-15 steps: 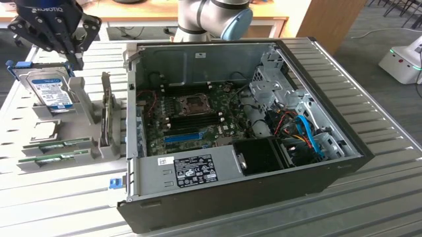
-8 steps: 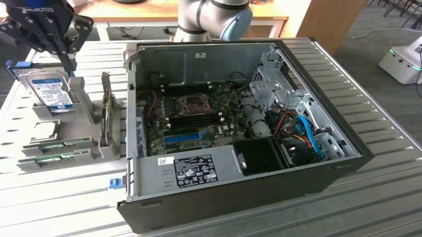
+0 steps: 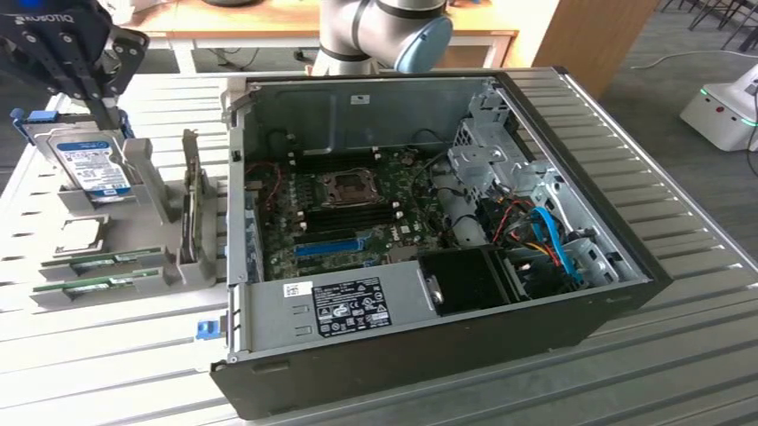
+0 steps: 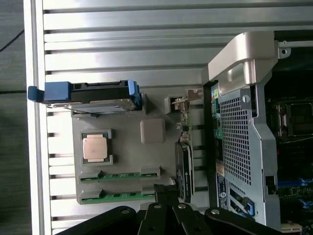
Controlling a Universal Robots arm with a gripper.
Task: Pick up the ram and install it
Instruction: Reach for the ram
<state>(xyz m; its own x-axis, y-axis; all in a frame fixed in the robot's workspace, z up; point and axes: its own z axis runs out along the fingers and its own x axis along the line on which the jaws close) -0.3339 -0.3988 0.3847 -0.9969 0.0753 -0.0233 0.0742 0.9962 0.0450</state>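
Slatted metal bench (image 3: 663,355): closed, empty gripper (image 3: 113,111) hangs at the exterior view's upper left, ram (image 3: 105,261) untouched lower left; pickup likely needs the jaws opened.

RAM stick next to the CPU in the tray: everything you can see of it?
The long, thin green circuit-board ram stick sits edge-up in a slot of the grey plastic holder tray, grey tabs at its ends. It lies level, parallel to a second stick, untouched by the gripper, not installed.
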